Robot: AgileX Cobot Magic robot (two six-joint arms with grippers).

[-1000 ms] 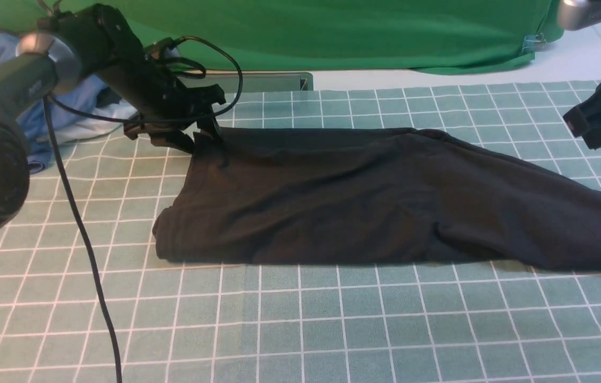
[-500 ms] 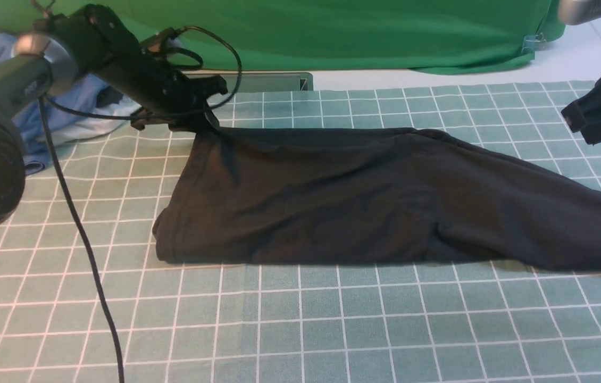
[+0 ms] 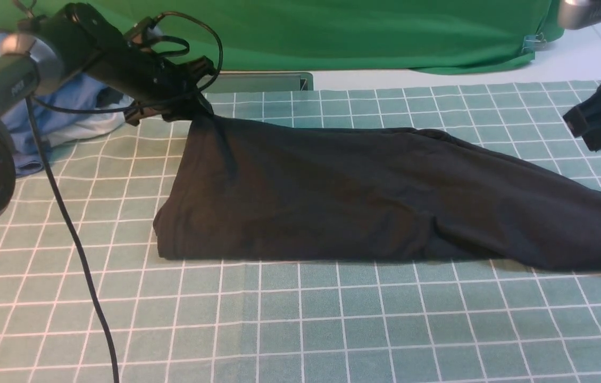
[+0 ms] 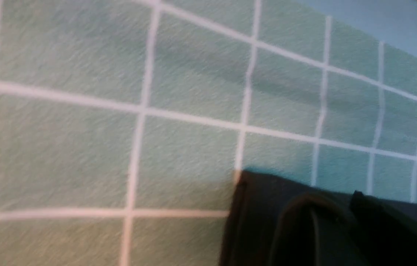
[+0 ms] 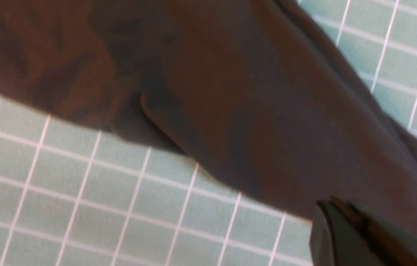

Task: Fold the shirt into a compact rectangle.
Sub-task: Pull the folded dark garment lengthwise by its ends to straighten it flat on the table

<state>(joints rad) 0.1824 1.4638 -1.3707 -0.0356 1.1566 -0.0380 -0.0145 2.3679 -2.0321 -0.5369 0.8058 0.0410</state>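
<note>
The left tool, pinching a far corner of the shirt, had raised it higher than a second before; the rest draped below it. The right tool stayed closed.

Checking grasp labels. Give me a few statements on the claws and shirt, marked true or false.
1. The left claw pinches a far corner of the black knit T-shirt, holding it raised off the teal grid mat. True.
2. The right claw grips the shirt too. False: it hangs shut above it, empty.
3. The shirt is a compact rectangle. False: it stretches long across the mat.
4. A crumpled blue garment lies at the mat's far left. True.
</note>
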